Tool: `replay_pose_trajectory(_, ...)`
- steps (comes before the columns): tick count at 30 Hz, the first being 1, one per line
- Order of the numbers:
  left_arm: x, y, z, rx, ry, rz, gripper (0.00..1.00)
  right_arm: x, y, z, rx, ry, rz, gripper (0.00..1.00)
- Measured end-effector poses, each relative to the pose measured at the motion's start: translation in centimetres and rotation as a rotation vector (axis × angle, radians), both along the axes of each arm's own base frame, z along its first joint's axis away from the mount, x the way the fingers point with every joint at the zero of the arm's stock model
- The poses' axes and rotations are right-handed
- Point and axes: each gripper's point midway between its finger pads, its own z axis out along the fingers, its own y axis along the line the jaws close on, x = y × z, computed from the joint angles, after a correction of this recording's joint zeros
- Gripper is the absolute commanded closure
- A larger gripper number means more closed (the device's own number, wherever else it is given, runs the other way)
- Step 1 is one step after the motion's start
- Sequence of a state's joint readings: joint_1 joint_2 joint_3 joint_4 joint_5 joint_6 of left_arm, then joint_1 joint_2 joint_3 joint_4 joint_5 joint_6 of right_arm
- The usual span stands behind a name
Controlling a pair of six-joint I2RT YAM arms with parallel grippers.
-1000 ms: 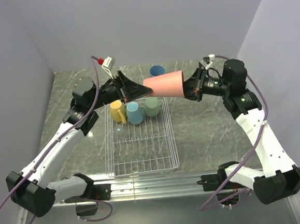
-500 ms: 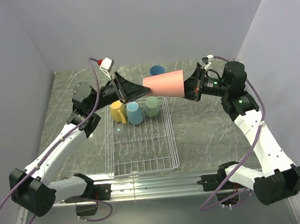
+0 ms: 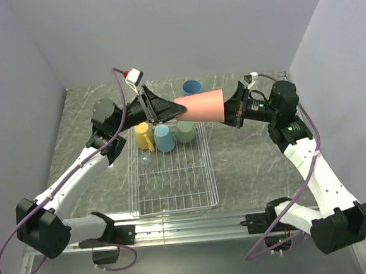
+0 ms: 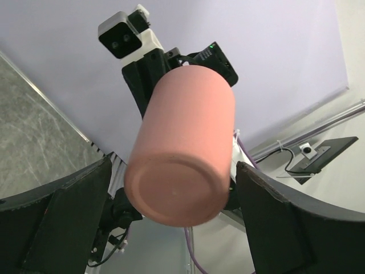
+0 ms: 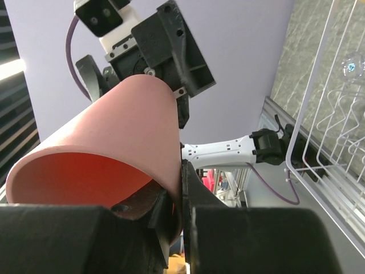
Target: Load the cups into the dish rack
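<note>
My right gripper [image 3: 230, 110] is shut on the rim of the salmon-pink cup [image 3: 199, 105] and holds it on its side in the air above the far end of the dish rack [image 3: 173, 176]. In the right wrist view [image 5: 183, 220] one finger is inside the cup [image 5: 114, 142] and one outside. My left gripper [image 3: 167, 110] is open at the cup's base. In the left wrist view the base [image 4: 174, 197] sits between the spread fingers [image 4: 57, 228], apart from both. The yellow mug [image 3: 143, 135], light-blue mug [image 3: 164, 138] and green cup [image 3: 184, 132] stand in the rack's far end. The beige cup is out of view.
A blue cup [image 3: 192, 86] stands upright on the marble table [image 3: 247, 151] behind the rack. The rack's wire edge also shows in the right wrist view [image 5: 319, 131]. Grey walls close in the table at the left, back and right.
My left arm has kept its open gripper round the pink cup's base. The right arm has barely moved, still holding the cup.
</note>
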State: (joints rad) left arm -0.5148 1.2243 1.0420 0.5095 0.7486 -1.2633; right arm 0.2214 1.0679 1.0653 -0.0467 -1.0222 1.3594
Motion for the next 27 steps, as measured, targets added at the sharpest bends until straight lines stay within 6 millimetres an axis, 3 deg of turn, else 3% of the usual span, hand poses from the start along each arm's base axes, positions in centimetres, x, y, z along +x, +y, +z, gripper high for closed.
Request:
replay_pose_trajectory(5, 0.1, -0.3, -0.2, 0.019, 0.001, -0.001, 0.15, 0.0, 0.3, 0.0, 0.004, 0.001, 0.008, 1.0)
replay_pose_trajectory(8, -0.2, -0.5, 0.0, 0.021, -0.008, -0.006, 0.3, 0.1, 0.6, -0.2, 0.003, 0.006, 0.015, 1.0)
replay_pose_trajectory(9, -0.2, -0.5, 0.0, 0.02, -0.01, -0.005, 0.44, 0.2, 0.6, -0.2, 0.002, 0.008, 0.016, 1.0)
replay_pose_trajectory(12, -0.1, -0.5, 0.3, 0.018, -0.014, -0.004, 0.74, 0.4, 0.7, -0.4, 0.003, 0.007, 0.016, 1.0)
replay_pose_trajectory(13, -0.1, -0.5, 0.3, 0.02, -0.017, -0.002, 0.96, 0.4, 0.7, -0.3, 0.005, 0.005, 0.015, 1.0)
replay_pose_trajectory(16, 0.0, -0.5, 0.3, 0.027, -0.018, 0.0, 1.0, 0.4, 0.7, -0.3, 0.006, 0.002, 0.015, 0.98)
replay_pose_trajectory(18, 0.0, -0.5, 0.4, 0.032, -0.016, 0.002, 1.0, 0.5, 0.7, -0.4, 0.004, 0.003, 0.015, 0.65)
replay_pose_trajectory(19, 0.1, -0.5, 0.3, 0.037, -0.019, 0.005, 1.0, 0.5, 0.7, -0.5, 0.0, 0.009, 0.013, 0.3)
replay_pose_trajectory(20, 0.1, -0.5, 0.1, 0.045, -0.02, 0.009, 1.0, 0.5, 0.8, -0.7, -0.005, 0.008, 0.015, 0.13)
replay_pose_trajectory(21, 0.2, -0.6, -0.3, 0.059, -0.005, 0.011, 1.0, 0.4, 0.9, -1.0, -0.02, 0.01, 0.021, 0.05)
replay_pose_trajectory(24, 0.4, -0.6, -0.9, 0.101, 0.015, 0.015, 1.0, 1.0, 0.4, -2.4, -0.112, 0.009, 0.001, 0.04)
replay_pose_trajectory(27, 1.3, 0.1, -0.9, 0.175, 0.016, 0.068, 1.0, 3.0, -2.0, -4.3, -0.292, 0.011, -0.106, 0.02)
